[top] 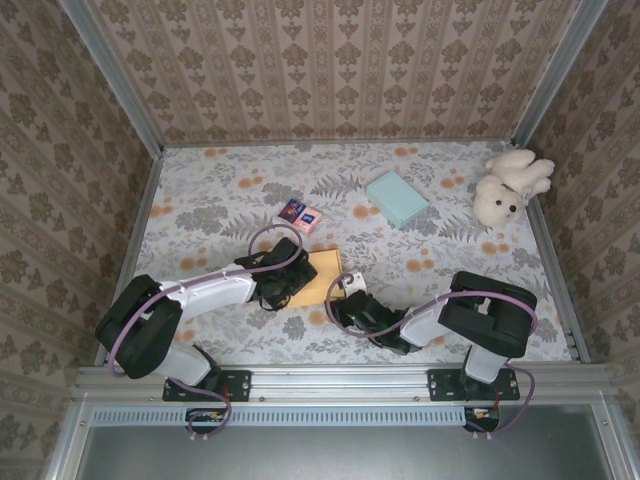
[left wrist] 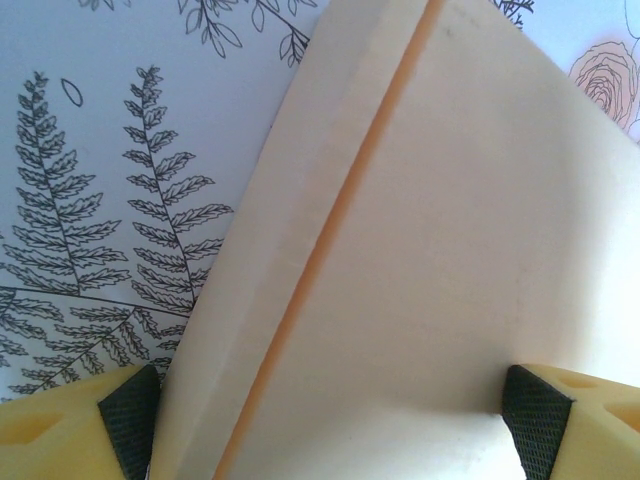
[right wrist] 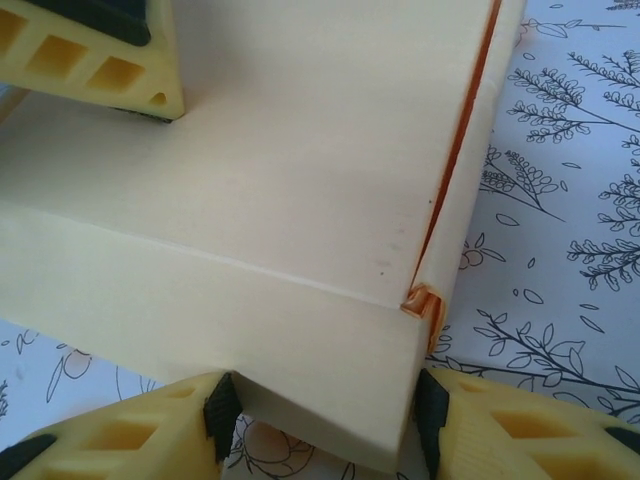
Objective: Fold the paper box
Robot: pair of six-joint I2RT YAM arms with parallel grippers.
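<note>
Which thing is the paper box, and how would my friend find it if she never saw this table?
Start at the flowery table and look at its near edge, where the two robot arms meet. Between the left gripper and the right gripper lies the paper box, a yellow-orange box with sides and a flap. Nothing else is that colour: the other box farther back is pale blue, and the toy in the corner is white and fluffy.

Both arms crowd the paper box (top: 322, 276); far tabletop (top: 440, 240) holds other things.
</note>
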